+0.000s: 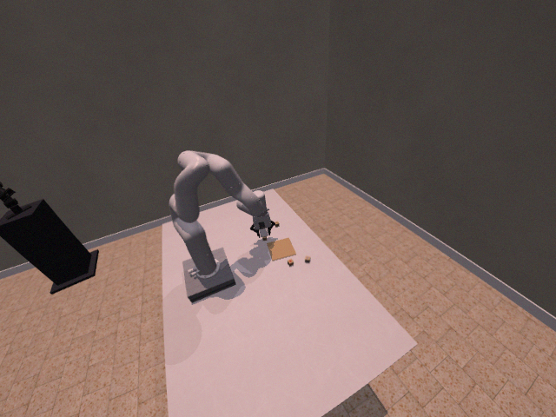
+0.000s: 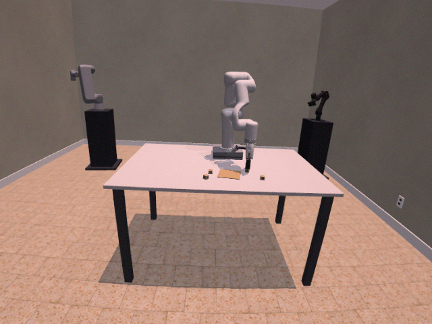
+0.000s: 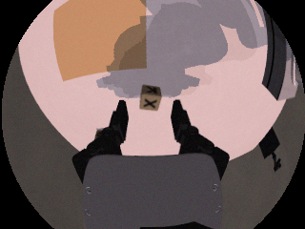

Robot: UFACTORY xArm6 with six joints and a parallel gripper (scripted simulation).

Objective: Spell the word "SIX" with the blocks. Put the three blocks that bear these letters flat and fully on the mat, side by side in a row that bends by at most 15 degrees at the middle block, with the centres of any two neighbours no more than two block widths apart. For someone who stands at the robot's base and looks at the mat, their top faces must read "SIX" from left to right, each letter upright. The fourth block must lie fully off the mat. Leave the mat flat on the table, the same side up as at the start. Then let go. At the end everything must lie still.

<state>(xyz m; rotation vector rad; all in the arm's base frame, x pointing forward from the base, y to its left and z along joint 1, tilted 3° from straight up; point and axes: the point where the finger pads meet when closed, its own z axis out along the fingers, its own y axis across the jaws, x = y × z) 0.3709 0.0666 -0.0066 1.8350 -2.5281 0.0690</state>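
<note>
The orange mat (image 1: 281, 248) lies flat on the white table; it also shows in the exterior view (image 2: 229, 173) and at the upper left of the wrist view (image 3: 102, 26). My gripper (image 3: 149, 108) (image 1: 263, 233) is open and points down just beside the mat's corner near the robot base. A small block marked X (image 3: 151, 98) lies on the table right under the open fingertips, off the mat, in the arm's shadow. Three other blocks lie off the mat: two side by side (image 1: 290, 262) (image 1: 307, 259) and one on the far side of the gripper (image 1: 276, 223). Their letters are too small to read.
The robot base (image 1: 208, 278) stands on the table close to the mat. Two black pedestals (image 2: 100, 138) (image 2: 314, 142) carrying robot arms stand on the floor beside the table.
</note>
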